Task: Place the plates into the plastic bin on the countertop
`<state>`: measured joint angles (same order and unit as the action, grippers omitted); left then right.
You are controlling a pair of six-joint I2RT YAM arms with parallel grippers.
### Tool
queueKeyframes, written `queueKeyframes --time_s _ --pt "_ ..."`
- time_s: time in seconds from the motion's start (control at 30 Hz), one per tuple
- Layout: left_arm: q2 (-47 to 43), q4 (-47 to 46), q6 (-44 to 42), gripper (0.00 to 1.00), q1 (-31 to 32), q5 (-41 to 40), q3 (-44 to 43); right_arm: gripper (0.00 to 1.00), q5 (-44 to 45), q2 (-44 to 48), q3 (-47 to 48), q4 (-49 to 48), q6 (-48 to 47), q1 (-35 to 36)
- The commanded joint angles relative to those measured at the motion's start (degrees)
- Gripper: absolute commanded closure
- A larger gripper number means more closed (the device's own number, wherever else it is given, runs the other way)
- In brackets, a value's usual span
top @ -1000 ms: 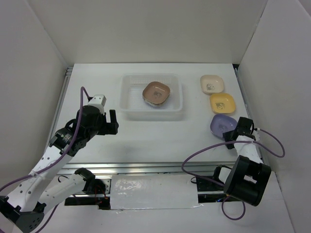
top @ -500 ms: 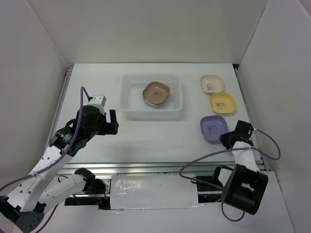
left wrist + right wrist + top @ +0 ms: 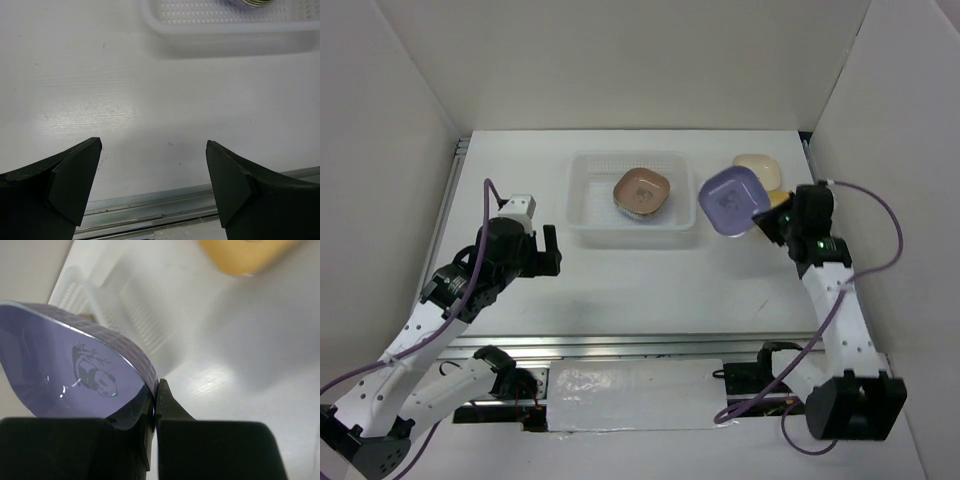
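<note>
Right fingers (image 3: 170,411) pinch the tilted purple plate (image 3: 730,200) by its edge, at 3 o'clock of the plastic bin (image 3: 582,226); left fingers (image 3: 75,172) gape wide over the tabletop (image 3: 150,100).

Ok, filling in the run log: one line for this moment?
right hand: shut on purple rounded-square dish, held tilted beside clear plastic bin | left hand: open, empty | bin: brownish-pink dish inside

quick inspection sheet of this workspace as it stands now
surface: white countertop, plain
job's things: pink plate in bin; purple plate held tilted, lifted, beside bin's right end; cream plate and yellow plate on countertop, right
clutter: nothing seen
grippers: left gripper open, empty; right gripper shut on purple plate's rim
cables: purple cable on each arm
surroundings: white walls; metal rail at near edge
</note>
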<state>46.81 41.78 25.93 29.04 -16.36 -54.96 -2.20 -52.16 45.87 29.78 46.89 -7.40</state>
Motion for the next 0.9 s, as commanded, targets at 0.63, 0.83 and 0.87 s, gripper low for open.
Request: queueKeyframes --time_s 0.63,0.83,0.87 --pt "0.21 -1.44 0.96 0.01 0.23 -1.40 -0.06 0.82 5.27 -66.14 66.19 13.99 1.36 27.43" --pt "0.39 -1.79 0.52 0.01 0.23 -0.43 -0.15 0.00 5.71 -58.27 61.82 12.16 2.94 29.02" --pt "0.39 -1.79 0.35 0.01 0.23 -0.25 -0.06 0.00 5.45 -55.62 59.54 10.58 2.94 28.76"
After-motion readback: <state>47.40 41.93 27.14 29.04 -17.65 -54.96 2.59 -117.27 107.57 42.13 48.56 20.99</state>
